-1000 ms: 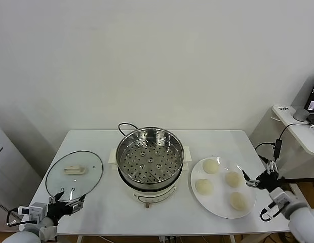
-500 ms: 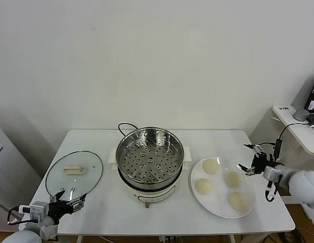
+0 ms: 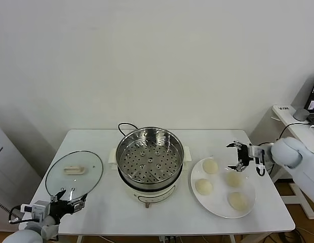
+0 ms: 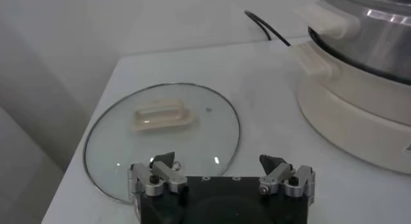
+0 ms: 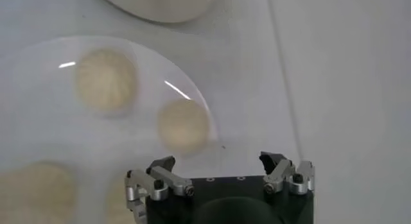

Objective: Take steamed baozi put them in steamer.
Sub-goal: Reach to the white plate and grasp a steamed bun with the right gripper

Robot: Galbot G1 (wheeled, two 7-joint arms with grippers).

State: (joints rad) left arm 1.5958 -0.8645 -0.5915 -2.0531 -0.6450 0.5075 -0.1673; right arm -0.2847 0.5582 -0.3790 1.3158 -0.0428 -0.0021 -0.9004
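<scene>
White wall filled the upper half of the head view, and below it a white rectangular table [image 3: 96, 212] spanned the lower middle of the frame. At the centre of the table stood the round shiny stainless-steel steamer [image 3: 150, 158] with a perforated floor, a white base and a black cord at its back; its basket held nothing. To the right of it, in the lower right of the frame, lay a flat white plate [image 3: 218, 205] carrying four smooth cream-white steamed baozi [image 3: 210, 166], all resting on the plate and none in the steamer. At the lower left of the frame a round glass lid with a cream handle [image 3: 74, 172] lay flat on the table.

The right gripper [image 3: 237, 156] hung above the upper right part of the plate, just beside the two far buns, its jaws spread wide and grasping nothing; the right wrist view showed the buns beneath it. The left gripper [image 3: 67, 200] sat parked at the lower left corner of the frame, near the lid's front edge, jaws likewise spread and empty.
</scene>
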